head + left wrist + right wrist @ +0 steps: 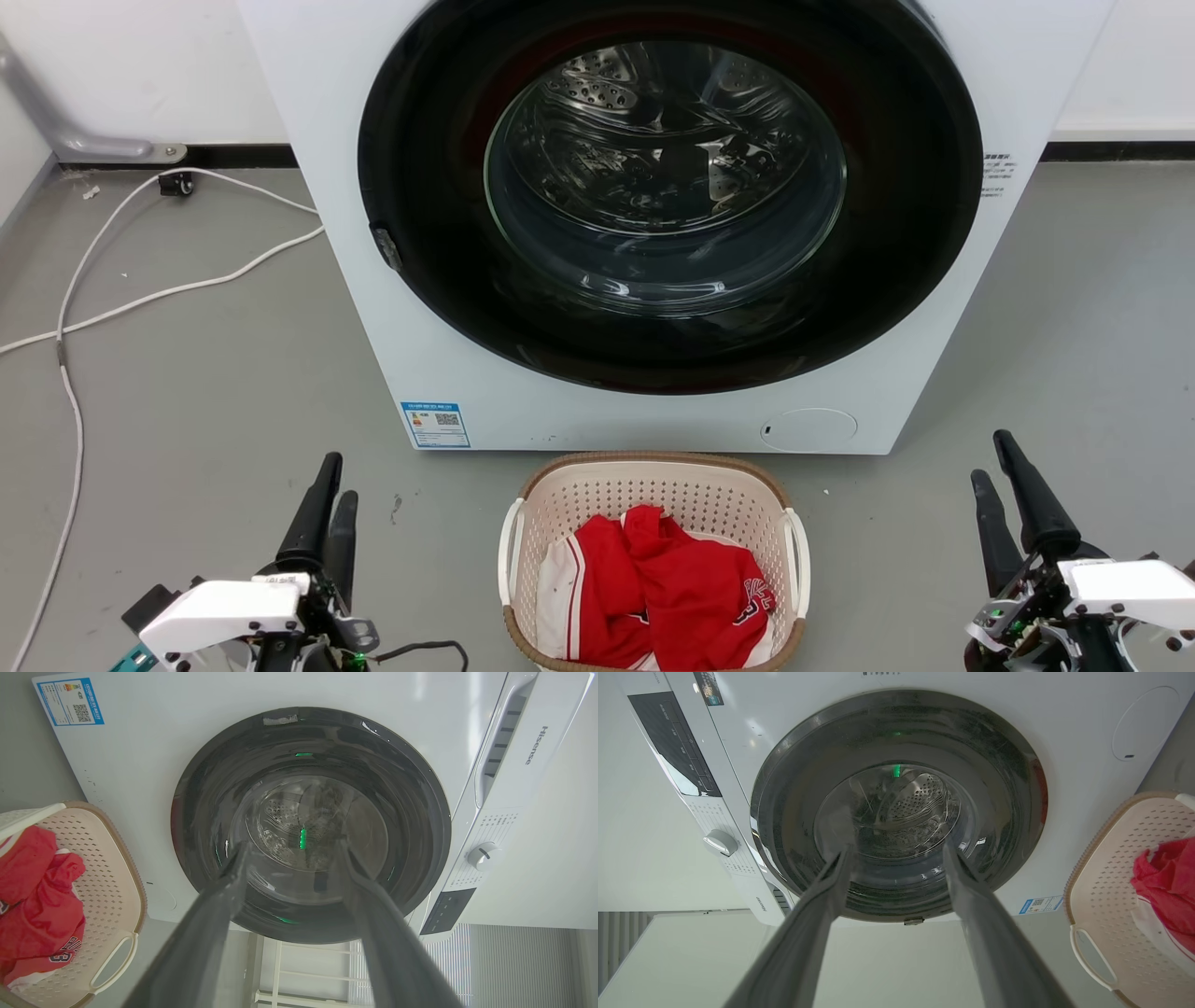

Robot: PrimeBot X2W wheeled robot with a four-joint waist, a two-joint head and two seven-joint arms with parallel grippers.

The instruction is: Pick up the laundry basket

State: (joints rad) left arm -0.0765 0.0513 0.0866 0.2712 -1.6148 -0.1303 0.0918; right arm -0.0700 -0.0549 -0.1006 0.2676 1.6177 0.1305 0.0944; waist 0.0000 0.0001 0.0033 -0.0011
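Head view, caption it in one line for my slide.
Laundry basket of red clothes before the washing machine, left hand and right hand open either side, neither touching it.

You've got a plain grey floor (215,392) here. The white washing machine (934,373) sits on it at the far middle. The laundry basket (653,459) stands on the floor just on the near side of the machine; can't tell if they touch. On the left, a white cable (187,287) snakes across the floor, looping past a small black block (175,184) by the far wall.
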